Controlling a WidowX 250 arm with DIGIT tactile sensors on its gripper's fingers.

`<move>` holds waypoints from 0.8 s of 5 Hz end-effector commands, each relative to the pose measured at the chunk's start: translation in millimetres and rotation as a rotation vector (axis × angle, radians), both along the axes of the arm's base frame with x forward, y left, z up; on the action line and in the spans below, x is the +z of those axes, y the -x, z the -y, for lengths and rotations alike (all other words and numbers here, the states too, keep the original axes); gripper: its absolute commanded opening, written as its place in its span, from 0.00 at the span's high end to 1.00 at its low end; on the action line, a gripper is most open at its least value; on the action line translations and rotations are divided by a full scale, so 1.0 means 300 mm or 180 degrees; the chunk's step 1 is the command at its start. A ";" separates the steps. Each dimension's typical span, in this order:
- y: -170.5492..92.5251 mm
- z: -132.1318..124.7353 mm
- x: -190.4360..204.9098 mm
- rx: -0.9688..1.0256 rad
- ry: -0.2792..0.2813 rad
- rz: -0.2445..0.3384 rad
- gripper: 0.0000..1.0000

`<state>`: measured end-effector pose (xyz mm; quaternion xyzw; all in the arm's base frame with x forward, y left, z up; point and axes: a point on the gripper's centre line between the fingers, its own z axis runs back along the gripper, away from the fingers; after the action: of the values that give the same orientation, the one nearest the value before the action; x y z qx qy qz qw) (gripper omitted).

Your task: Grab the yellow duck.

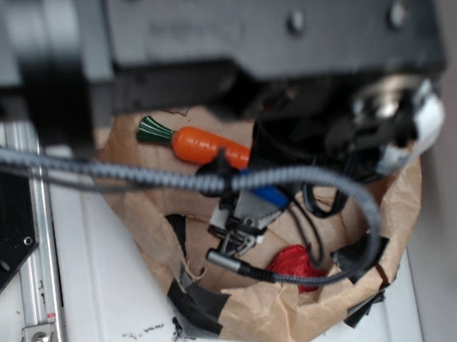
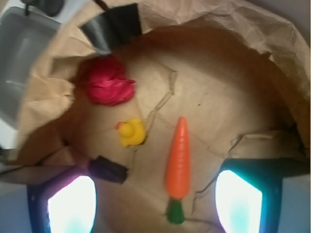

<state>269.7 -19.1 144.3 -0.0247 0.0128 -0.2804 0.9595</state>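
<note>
— Black fingers (image 2: 62,201) of the end effector (image 2: 154,204) stand wide apart, gripping nothing, above the crumpled brown paper bag (image 2: 233,73).

— What's inside?

— Just ahead, the yellow duck (image 2: 131,132) sits on the bag floor, off toward one finger. An orange carrot (image 2: 178,162) lies beside it, green top nearest the camera. Farther back rests a wrinkly red lump (image 2: 107,86).

— And underneath?

— White counter (image 1: 112,301), with a metal rail (image 1: 34,260) along its edge.

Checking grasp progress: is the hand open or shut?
Open. In the wrist view its fingers stand wide apart, and the yellow duck lies free beyond them.
</note>
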 end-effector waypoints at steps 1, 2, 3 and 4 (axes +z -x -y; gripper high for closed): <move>0.024 -0.022 -0.128 -0.0039 -0.0148 0.0727 0.00; 0.019 -0.038 -0.179 0.0041 -0.0157 0.0784 0.00; -0.011 -0.020 -0.213 0.0077 0.0051 0.0709 0.00; -0.028 0.005 -0.218 0.0126 0.0123 0.0716 0.00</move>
<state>266.4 -15.7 66.7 -0.0172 -0.0765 -0.2613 0.9621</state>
